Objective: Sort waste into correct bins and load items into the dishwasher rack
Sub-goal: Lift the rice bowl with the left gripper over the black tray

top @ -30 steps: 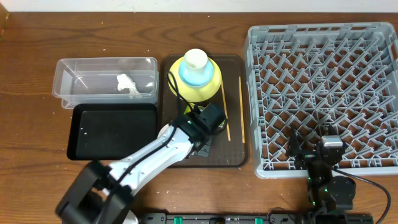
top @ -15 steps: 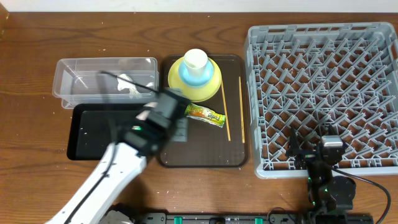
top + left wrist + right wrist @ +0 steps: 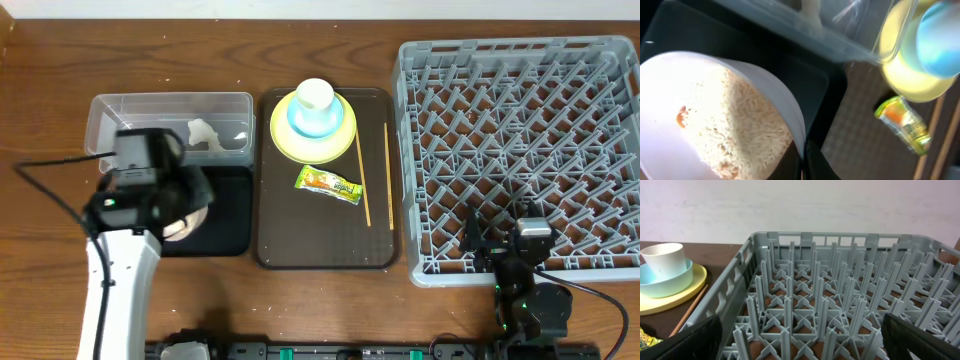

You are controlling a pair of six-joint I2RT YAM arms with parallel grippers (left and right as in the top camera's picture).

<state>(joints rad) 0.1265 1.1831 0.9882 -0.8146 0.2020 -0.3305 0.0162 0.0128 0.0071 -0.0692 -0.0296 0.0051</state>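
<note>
Now: white bowl [image 3: 700, 100] of rice [image 3: 755, 125] held over the black tray [image 3: 805, 75]

The white bowl sits above the black tray, at the left of the table [image 3: 50, 60]. Whether it touches the tray I cannot tell. Rice lies heaped toward one side of its inside, and a small orange speck shows on the bare white wall. The left end effector [image 3: 803, 161] is clamped on the bowl's rim, jaws closed about the thin wall. Only its dark tips show, at the bottom edge of the left wrist view.

Just behind the black tray lies the tub [image 3: 130, 120], long side to long side, with the tissue [image 3: 205, 133] in its right half.

Right of both lies the brown tray [image 3: 320, 240]. At its far end stands the plate [image 3: 345, 135], carrying the blue bowl [image 3: 300, 122], and in that bowl the cup [image 3: 315, 96], upright. The wrapper [image 3: 328, 183] lies flat and slanted on the brown tray, just in front of the plate. Two chopsticks [image 3: 388, 175] lie along the tray's right side, nearly parallel and a little apart. The left one runs close past the plate's edge.

The rack [image 3: 520, 60] takes up the right side of the table, beside the brown tray. The right end effector [image 3: 802, 335] is at the rack's near edge, jaws spread wide with nothing between them, facing across the pegs.
</note>
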